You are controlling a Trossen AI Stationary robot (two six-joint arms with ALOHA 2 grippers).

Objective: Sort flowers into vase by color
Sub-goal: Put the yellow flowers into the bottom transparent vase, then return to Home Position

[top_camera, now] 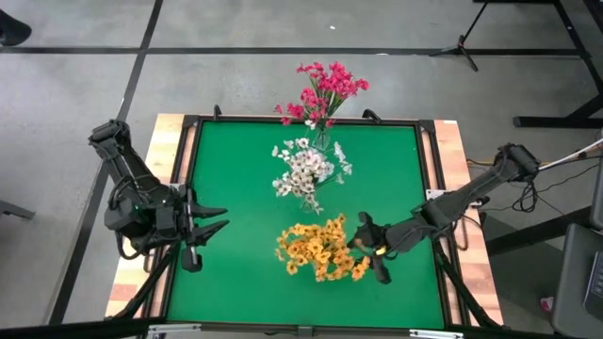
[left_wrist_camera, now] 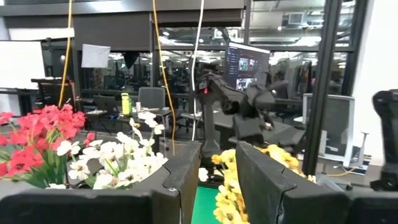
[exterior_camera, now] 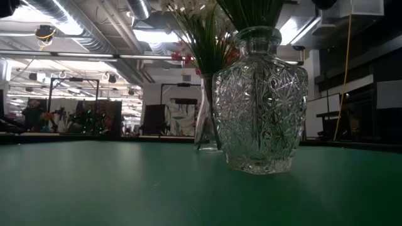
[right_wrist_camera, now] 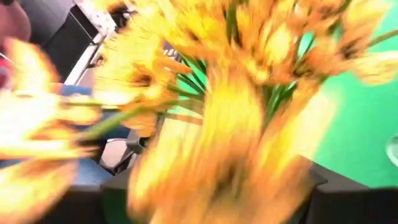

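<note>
Three bunches stand in a line down the middle of the green mat. The magenta-pink flowers (top_camera: 322, 92) are farthest, the white flowers (top_camera: 306, 169) in the middle, and the yellow-orange flowers (top_camera: 320, 248) nearest. The low view shows a cut-glass vase (exterior_camera: 260, 100) holding green stems, with a slimmer vase (exterior_camera: 206, 119) behind it. My right gripper (top_camera: 372, 250) is open at the right side of the yellow bunch, whose blossoms (right_wrist_camera: 236, 93) fill its wrist view. My left gripper (top_camera: 224, 217) waits open near the mat's left edge, pointing at the bunches (left_wrist_camera: 217, 180). My right gripper comes in slanting down from the table's right, with yellow blossoms (right_wrist_camera: 186, 155) between its spread fingers. Blur and the blossoms hide the fingers' inner faces, so I cannot tell whether they touch a sprig.
A black frame (top_camera: 450, 188) borders the mat (top_camera: 236, 160). Bare green mat lies left of the vases and along the near edge. The left wrist view shows the right arm (left_wrist_camera: 242, 112) beyond the yellow bunch.
</note>
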